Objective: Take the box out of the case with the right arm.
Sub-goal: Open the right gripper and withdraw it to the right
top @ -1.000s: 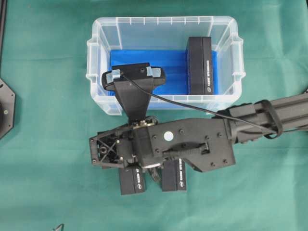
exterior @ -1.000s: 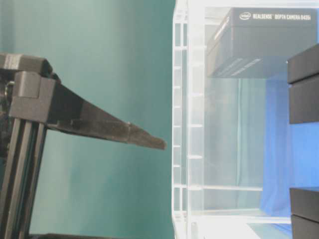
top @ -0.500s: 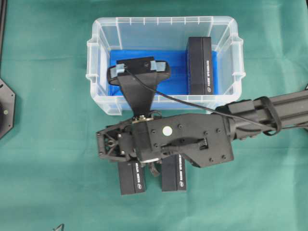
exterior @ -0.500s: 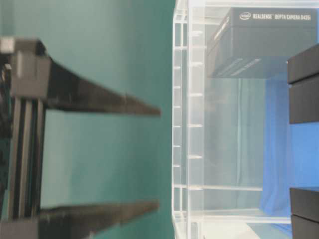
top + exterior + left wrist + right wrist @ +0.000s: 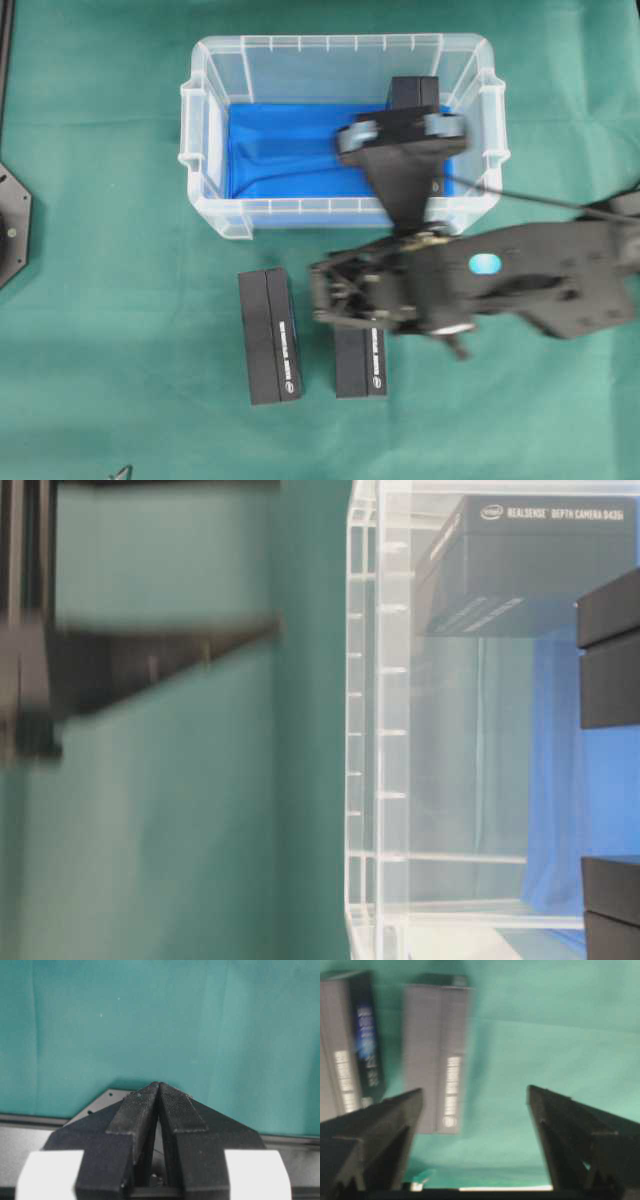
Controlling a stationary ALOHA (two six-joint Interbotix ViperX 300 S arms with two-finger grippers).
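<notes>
Now the right arm (image 5: pixel 520 285) reaches in from the right of the overhead view, blurred, its wrist camera over the right part of the case. The right fingers (image 5: pixel 475 1125) stand wide apart and hold nothing; in the right wrist view green cloth (image 5: pixel 545 1035) and the near end of a black box show between them.

The case (image 5: pixel 205 120) sits on the desk toward the far side, clear-walled with a blue floor. One box (image 5: pixel 413 92) is inside it, against the right wall, and the wrist camera hides most of it from above. In the table-level view that box (image 5: pixel 535 565) shows through the clear wall, with white lettering on its side.

Two more black boxes lie outside on the cloth, just in front of the case, side by side and a little apart. The left box (image 5: pixel 269 335) lies fully in view. The right box (image 5: pixel 361 368) is partly under the arm's wrist. Both also show in the right wrist view, beyond the left fingertip (image 5: pixel 390 1110).

The left fingers (image 5: pixel 158 1110) are closed tip against tip, with nothing between them, over bare cloth.
</notes>
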